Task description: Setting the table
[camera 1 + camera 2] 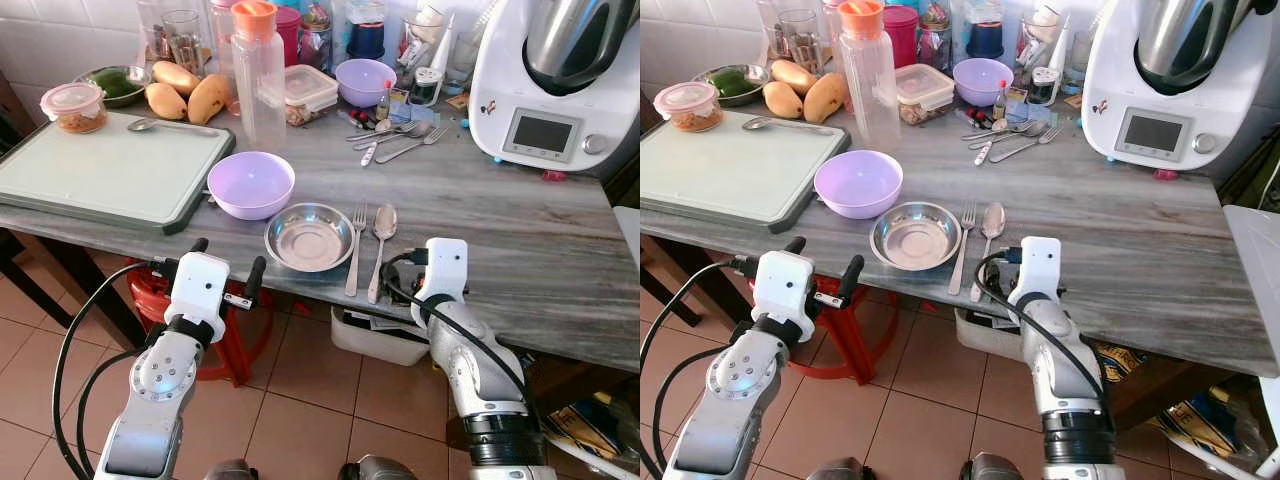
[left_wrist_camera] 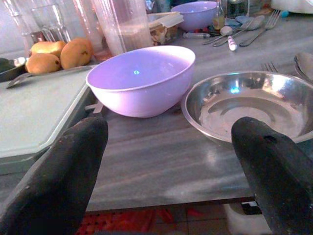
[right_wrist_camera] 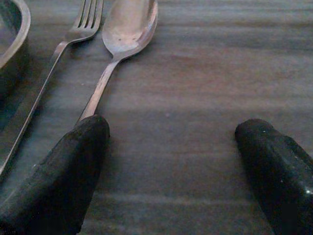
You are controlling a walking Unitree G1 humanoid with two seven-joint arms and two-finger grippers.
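A shallow steel dish (image 1: 309,236) sits near the front edge of the grey table (image 1: 520,230). A fork (image 1: 356,245) and a spoon (image 1: 381,245) lie side by side just right of it. Behind the dish on its left stands a purple bowl (image 1: 250,183). My left gripper (image 1: 228,262) is open at the table's front edge, facing the bowl and the dish (image 2: 244,105), with nothing between its fingers. My right gripper (image 3: 171,147) is open low over the tabletop, one finger (image 3: 68,166) touching or just beside the end of the spoon's handle (image 3: 100,90).
A pale green cutting board (image 1: 110,165) covers the left of the table. Behind stand a clear bottle with an orange cap (image 1: 257,75), mangoes (image 1: 190,95), a second purple bowl (image 1: 364,80), loose cutlery (image 1: 400,140) and a white kitchen machine (image 1: 555,80). A red stool (image 1: 235,340) stands under the table.
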